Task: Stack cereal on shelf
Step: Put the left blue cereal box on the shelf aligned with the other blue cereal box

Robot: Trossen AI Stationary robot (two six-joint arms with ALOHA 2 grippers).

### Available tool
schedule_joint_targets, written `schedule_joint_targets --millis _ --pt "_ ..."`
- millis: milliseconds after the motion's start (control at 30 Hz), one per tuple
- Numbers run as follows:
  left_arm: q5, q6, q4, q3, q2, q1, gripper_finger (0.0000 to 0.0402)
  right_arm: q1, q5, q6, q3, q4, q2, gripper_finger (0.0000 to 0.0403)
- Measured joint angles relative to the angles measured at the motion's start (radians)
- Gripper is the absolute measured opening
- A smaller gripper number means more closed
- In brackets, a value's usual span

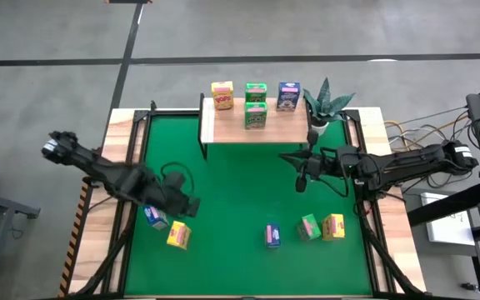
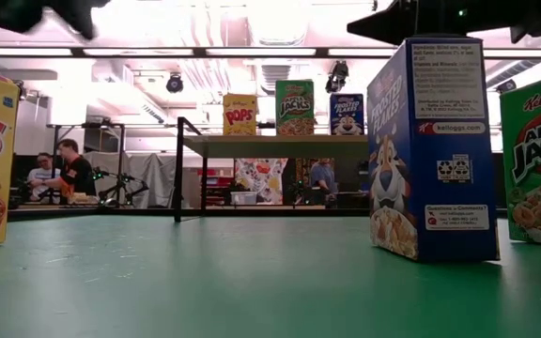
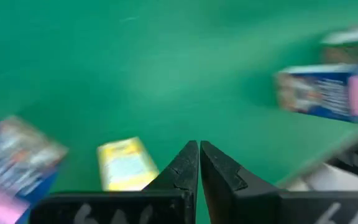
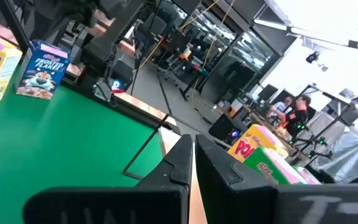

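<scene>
**Four boxes shelved, five on the mat, both grippers empty**

Green felt mat (image 1: 248,192) covers the table inside a pale wooden border. Left gripper (image 1: 192,205) hovers well above the mat's near-left, jaws pressed together on nothing; a blue Frosted Flakes box (image 1: 155,217) and a yellow Corn Pops box (image 1: 178,235) sit just beside it. Right gripper (image 1: 301,181) hangs in front of the shelf (image 1: 223,131), fingers likewise closed and empty. The pale wood plank carries yellow "POPS" (image 1: 222,95), two green "Apple Jacks" (image 1: 256,106), blue "Frosted Flakes" (image 1: 287,95). A spiky potted plant (image 1: 327,103) stands by the shelf's right end. Near the front: blue (image 1: 272,236), green (image 1: 309,227) and yellow (image 1: 333,226) cardboard boxes, "kelloggs.com" legible on the blue one.
</scene>
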Motion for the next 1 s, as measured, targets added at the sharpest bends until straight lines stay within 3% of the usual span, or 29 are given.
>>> schedule_joint_targets --millis 200,400,567,733,867,1000 --pt "0.029 -0.325 -0.267 0.077 0.094 -0.122 0.0005 0.0 0.0 -0.011 0.0 -0.026 -0.029 0.0009" --pt "0.043 -0.521 -0.395 0.078 0.094 -0.195 0.0067 0.0 0.0 -0.029 -0.001 -0.026 -0.047 0.0009" --pt "0.053 -0.604 -0.477 0.056 0.092 -0.221 0.0148 0.0 -0.001 -0.042 -0.001 -0.028 -0.049 0.0009" --pt "0.054 -0.618 -0.459 -0.009 0.09 -0.223 0.0219 0.0 -0.001 -0.053 -0.001 -0.037 -0.049 0.0009" --pt "0.055 -0.628 -0.44 -0.046 0.09 -0.223 0.0249 0.0 0.0 -0.053 -0.001 -0.044 -0.049 0.0009" --pt "0.104 -0.633 -0.439 -0.068 0.09 -0.223 0.0252 0.0 0.0 -0.052 -0.001 -0.052 -0.049 0.0009"
